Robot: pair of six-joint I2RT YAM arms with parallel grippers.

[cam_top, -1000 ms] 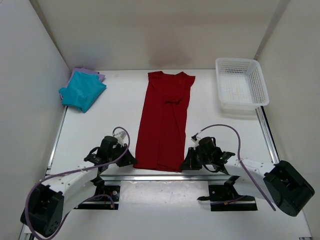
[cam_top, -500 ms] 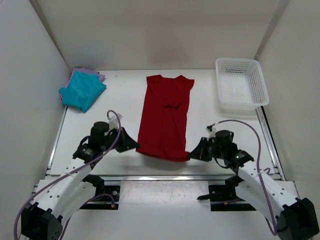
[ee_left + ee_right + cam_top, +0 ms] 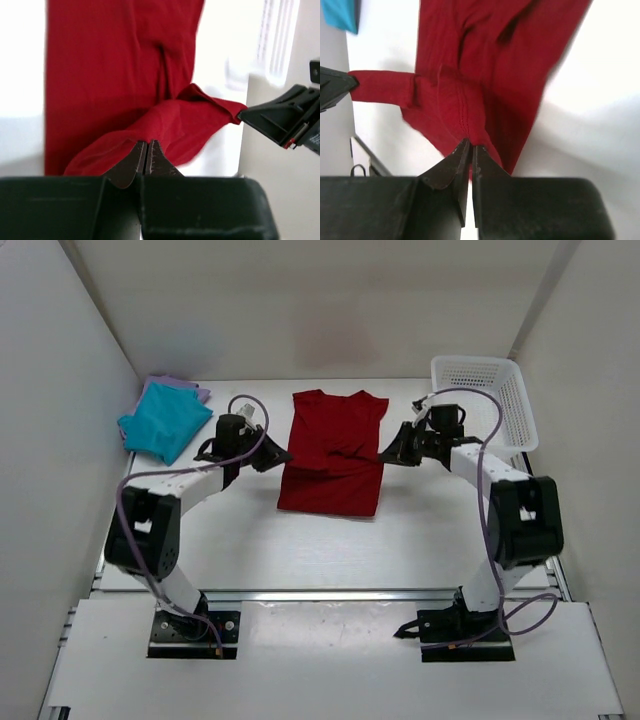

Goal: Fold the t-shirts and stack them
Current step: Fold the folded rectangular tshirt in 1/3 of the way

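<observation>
Firmly left tool (image 3: 272, 458) and right tool (image 3: 388, 454) pinch red shirt (image 3: 335, 475) hem.

No legible text, no labels, no brand marks, no numbers, no signs readable, in top or either wrist view.

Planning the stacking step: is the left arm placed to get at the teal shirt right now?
Probably not yet. The teal shirt lies close to the left gripper with nothing between them, but that gripper is shut on the lifted hem of the red shirt and must let go first.
</observation>
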